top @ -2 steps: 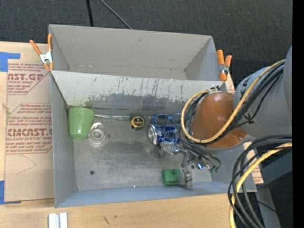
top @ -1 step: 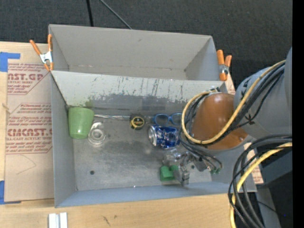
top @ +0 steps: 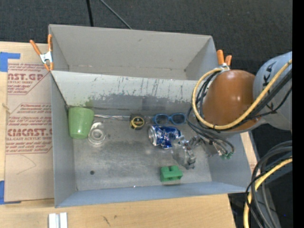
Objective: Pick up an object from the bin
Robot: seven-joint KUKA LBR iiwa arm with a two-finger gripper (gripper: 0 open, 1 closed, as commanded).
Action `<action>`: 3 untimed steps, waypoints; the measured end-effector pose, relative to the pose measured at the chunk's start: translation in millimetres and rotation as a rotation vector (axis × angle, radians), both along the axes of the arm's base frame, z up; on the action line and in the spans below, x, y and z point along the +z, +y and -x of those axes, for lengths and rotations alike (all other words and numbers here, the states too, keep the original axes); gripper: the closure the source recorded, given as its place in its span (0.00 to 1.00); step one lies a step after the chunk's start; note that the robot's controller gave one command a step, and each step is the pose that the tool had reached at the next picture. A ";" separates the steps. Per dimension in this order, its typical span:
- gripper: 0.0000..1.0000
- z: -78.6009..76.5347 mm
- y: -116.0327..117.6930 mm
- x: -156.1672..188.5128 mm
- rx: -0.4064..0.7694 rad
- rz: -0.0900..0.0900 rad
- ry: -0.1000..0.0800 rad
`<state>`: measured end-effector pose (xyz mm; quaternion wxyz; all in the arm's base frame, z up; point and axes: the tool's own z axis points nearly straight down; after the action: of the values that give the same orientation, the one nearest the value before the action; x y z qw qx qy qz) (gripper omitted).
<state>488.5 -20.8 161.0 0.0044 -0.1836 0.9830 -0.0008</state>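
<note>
1. The arm comes into the grey metal bin [top: 128, 51] from the right, its wrist under a rounded orange cover [top: 230, 101] with looped cables [top: 198, 109] round it.
2. The gripper [top: 188, 155] hangs low over the right part of the bin floor, a tangle of small metal parts from where I stand.
3. I cannot tell whether it is spread or closed; its tips blur into the grey floor, and I see no object between them.
4. The nearest thing is a crushed blue-and-silver can [top: 164, 137], lying on its side just beside the gripper on its left. I cannot tell if they touch.
5. A small green block [top: 171, 174] sits near the front wall, just below the gripper in the view and apart from it.
6. A pair of blue sunglasses [top: 169, 119] lies just behind the can, toward the back wall.
7. Left of the sunglasses is a small round yellow-and-black thing [top: 137, 122].
8. Well apart on the left side, a pale green cup [top: 80, 122] lies tipped over against the left wall, with a small clear cup [top: 96, 135] just beside it.
</note>
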 end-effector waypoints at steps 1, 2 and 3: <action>0.00 2.0 -0.2 -4.5 -0.001 0.000 0.008; 0.00 6.8 20.1 -80.4 0.060 -0.003 0.000; 1.00 8.9 19.0 -78.9 0.058 -0.001 0.009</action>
<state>479.6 -1.8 82.1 0.0002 -0.2120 0.9773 0.0005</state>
